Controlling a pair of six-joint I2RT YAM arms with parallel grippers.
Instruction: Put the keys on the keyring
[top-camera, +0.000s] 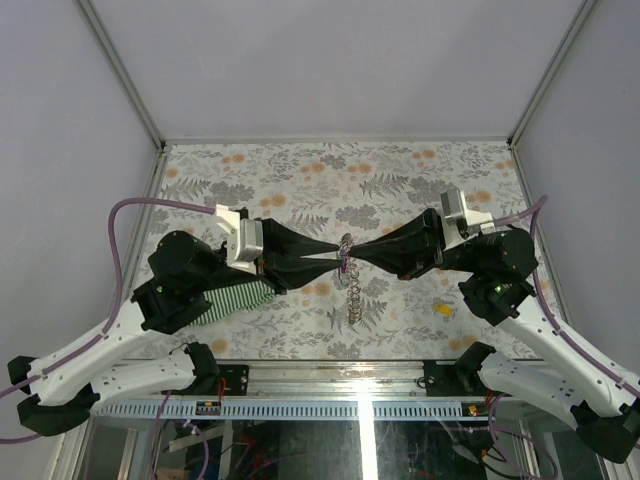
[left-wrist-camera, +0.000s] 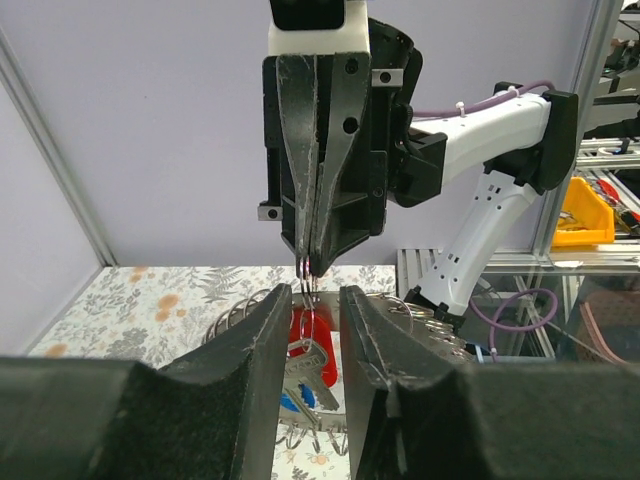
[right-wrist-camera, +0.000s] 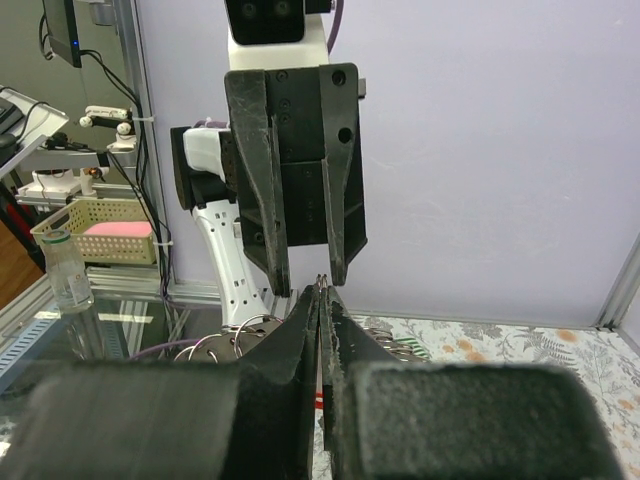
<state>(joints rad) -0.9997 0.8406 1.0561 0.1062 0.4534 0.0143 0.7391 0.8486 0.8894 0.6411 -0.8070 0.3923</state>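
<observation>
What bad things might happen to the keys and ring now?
The right gripper pinches the thin silvery toothed metal keyring with just its tips, so the floppy ring may slip out. The left gripper has its jaws apart either side of the red plastic key tag, gripping nothing, so that tag might slide off.

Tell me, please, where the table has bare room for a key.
The table is bare between back wall and arms, and along the near edge between striped cloth and yellow key. Crowded: the centre, where left pincer and right pincer meet at the keyring.
</observation>
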